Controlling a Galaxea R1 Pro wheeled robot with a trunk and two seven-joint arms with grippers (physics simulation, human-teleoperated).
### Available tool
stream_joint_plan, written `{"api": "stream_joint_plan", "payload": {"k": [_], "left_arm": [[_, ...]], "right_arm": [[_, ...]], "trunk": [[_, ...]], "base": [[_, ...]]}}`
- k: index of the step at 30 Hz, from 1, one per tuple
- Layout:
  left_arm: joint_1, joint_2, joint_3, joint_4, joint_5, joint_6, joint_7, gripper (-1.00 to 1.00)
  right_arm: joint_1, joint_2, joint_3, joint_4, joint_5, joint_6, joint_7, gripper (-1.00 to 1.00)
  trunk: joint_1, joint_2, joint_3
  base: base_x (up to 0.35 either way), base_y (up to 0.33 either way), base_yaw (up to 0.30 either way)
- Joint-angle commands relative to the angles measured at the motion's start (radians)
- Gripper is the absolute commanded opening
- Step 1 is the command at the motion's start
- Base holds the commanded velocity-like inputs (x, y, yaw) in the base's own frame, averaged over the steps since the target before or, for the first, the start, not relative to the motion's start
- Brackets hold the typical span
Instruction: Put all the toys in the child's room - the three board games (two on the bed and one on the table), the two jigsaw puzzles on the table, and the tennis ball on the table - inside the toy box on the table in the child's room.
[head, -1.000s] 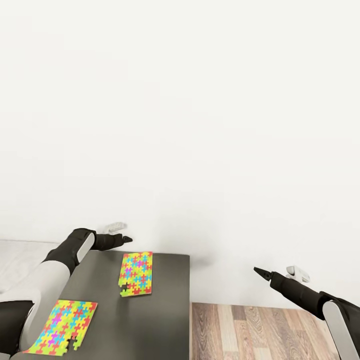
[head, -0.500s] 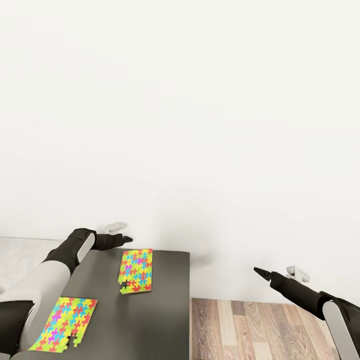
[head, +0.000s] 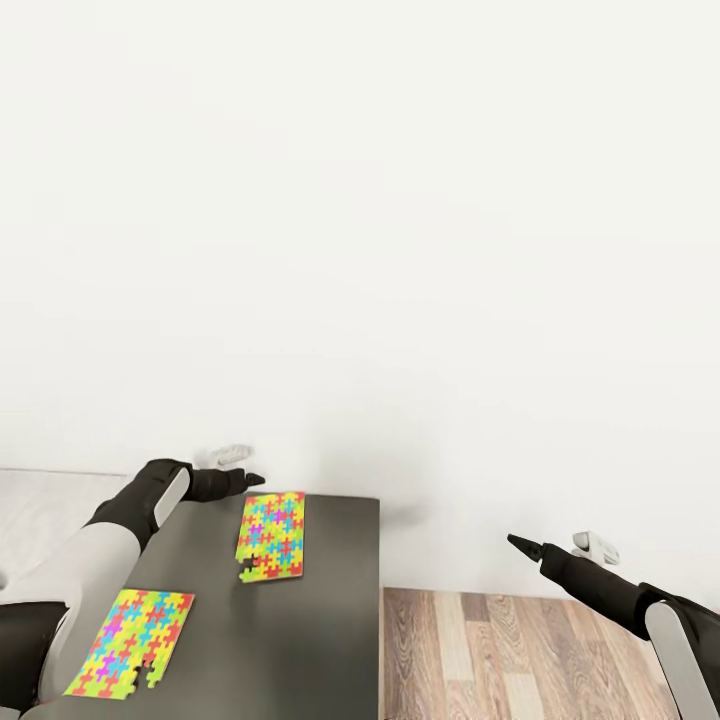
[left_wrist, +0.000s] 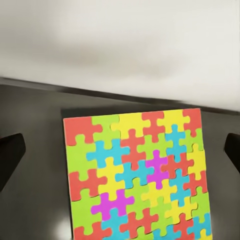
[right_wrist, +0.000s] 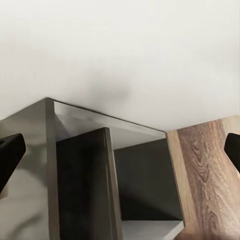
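Observation:
Two colourful jigsaw puzzles lie flat on the dark grey table (head: 320, 620). The far puzzle (head: 270, 535) (left_wrist: 135, 175) rests near the table's back edge, and the near puzzle (head: 130, 642) lies at the front left beside my left forearm. My left gripper (head: 250, 480) (left_wrist: 120, 150) hovers open just behind and above the far puzzle, with nothing between its fingers. My right gripper (head: 520, 543) (right_wrist: 120, 147) stands open over the floor to the right of the table, holding nothing.
A plain white wall (head: 400, 250) rises right behind the table. Wood floor (head: 520, 650) (right_wrist: 210, 165) lies to the table's right. The right wrist view looks at the table's end with open shelf compartments (right_wrist: 145, 185). A pale surface (head: 40, 500) borders the table's left.
The table and puzzles have slid slightly up in the picture, so the camera has moved. Both arms keep their pose and both grippers stay open.

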Motion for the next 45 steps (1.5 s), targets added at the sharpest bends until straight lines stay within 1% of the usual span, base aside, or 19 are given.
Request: {"api": "stream_joint_plan", "payload": {"k": [1, 12, 22, 45], "left_arm": [[-0.001, 0.001, -0.003, 0.001, 0.009, 0.006, 0.002, 1.0], [0.002, 0.0, -0.003, 0.003, 0.011, 0.003, 0.0, 1.0], [0.004, -0.006, -0.003, 0.003, 0.012, 0.003, 0.0, 1.0], [0.004, -0.005, -0.003, 0.002, 0.012, 0.003, -0.005, 1.0]], "right_arm": [[-0.001, 0.0, -0.002, -0.001, 0.004, 0.005, 0.007, 1.0], [-0.001, 0.0, -0.002, -0.001, 0.004, 0.005, 0.008, 1.0], [-0.001, 0.0, -0.002, -0.001, 0.004, 0.005, 0.008, 1.0], [-0.001, 0.0, -0.002, 0.002, 0.004, 0.004, 0.007, 1.0]], "trunk": [[0.001, -0.002, -0.004], [0.001, -0.002, -0.022], [0.001, -0.002, -0.038], [0.001, -0.002, -0.076]], "base": [[0.0, 0.0, 0.0], [0.0, 0.0, 0.0], [0.0, 0.0, 0.0], [0.0, 0.0, 0.0]]}}
